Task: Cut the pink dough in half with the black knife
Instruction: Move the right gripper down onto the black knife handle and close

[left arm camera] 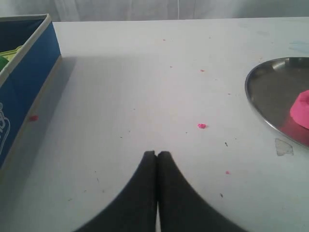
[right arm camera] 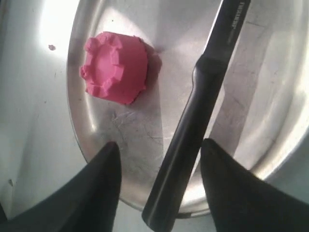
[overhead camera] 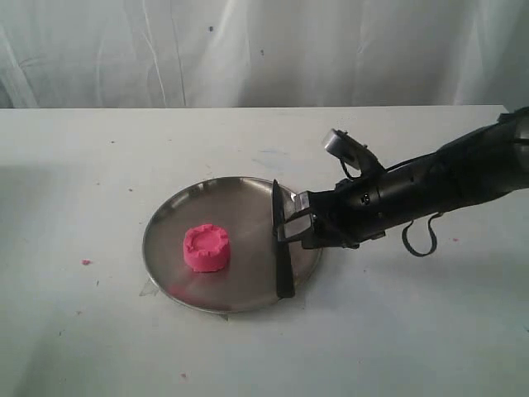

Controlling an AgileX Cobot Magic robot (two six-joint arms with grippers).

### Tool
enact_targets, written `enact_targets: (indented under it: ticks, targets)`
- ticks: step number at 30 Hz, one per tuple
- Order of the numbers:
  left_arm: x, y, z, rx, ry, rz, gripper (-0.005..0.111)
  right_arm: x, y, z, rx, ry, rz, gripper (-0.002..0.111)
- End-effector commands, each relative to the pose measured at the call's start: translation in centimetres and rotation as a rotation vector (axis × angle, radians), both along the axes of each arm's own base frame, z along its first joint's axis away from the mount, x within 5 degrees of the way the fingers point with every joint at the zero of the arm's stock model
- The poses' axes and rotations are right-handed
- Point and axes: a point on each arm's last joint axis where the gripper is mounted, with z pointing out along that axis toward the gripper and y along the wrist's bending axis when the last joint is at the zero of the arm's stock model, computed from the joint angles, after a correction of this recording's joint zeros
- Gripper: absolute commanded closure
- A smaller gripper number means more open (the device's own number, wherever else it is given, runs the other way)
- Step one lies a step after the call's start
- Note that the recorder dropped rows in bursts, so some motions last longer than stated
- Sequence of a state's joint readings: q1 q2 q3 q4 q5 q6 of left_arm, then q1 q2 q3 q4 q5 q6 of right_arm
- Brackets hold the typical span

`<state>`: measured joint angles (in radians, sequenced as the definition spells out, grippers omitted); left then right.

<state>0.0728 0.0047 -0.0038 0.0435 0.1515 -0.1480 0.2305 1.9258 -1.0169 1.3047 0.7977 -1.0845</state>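
Exterior view: the steel plate (overhead camera: 161,217) sits on the white surface (overhead camera: 91,165). The pink dough (overhead camera: 206,248) stands on it as one whole round puck, left of the plate's middle. The black knife (overhead camera: 281,244) lies across the right part of the plate, its point toward the back and its handle end reaching over the near rim. The right gripper (overhead camera: 289,225) comes in low from the right at the knife's middle. From this angle its dark parts merge with the knife, so contact is hard to judge.

The right wrist view shows what that angle hides. The two fingers (right arm camera: 101,188) stand wide apart with the knife's handle lying between them. Bare plate shows between the handle and one finger; the other finger is just beside the handle, possibly brushing it. Nothing is clamped. This view also looks down on the dough's top, a dished centre inside a notched raised edge, uncut and apart from the knife. Pale lettering on the blade is too small to read.

The left wrist view alone shows the left gripper (left arm camera: 157,154), its fingers pressed together with nothing between them, over bare surface. A blue box (left arm camera: 29,82) stands off to one side, and pink crumbs (left arm camera: 202,126) dot the surface. Only an arc of the plate and a sliver of the dough reach into its edge.
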Motion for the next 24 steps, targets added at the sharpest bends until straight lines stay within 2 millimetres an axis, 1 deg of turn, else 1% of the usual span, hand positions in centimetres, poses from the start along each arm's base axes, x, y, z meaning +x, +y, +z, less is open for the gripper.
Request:
enact_targets:
  ticks: [1,10,19,24]
  targets:
    - [0.0,0.0,-0.1,-0.007,-0.003,-0.004,0.107,0.5,0.8,-0.4,-0.009,-0.018,0.015,0.06]
    - [0.0,0.0,-0.1,-0.007,-0.003,-0.004,0.107,0.8,1.2,-1.4,-0.032,-0.011,0.025,0.06]
    - [0.0,0.0,-0.1,-0.007,-0.003,-0.004,0.107,0.9,2.5,-2.4,-0.045,-0.013,0.062,0.06]
    - [0.0,0.0,-0.1,-0.007,-0.003,-0.004,0.107,1.1,2.4,-2.9,-0.069,-0.019,0.044,0.06]
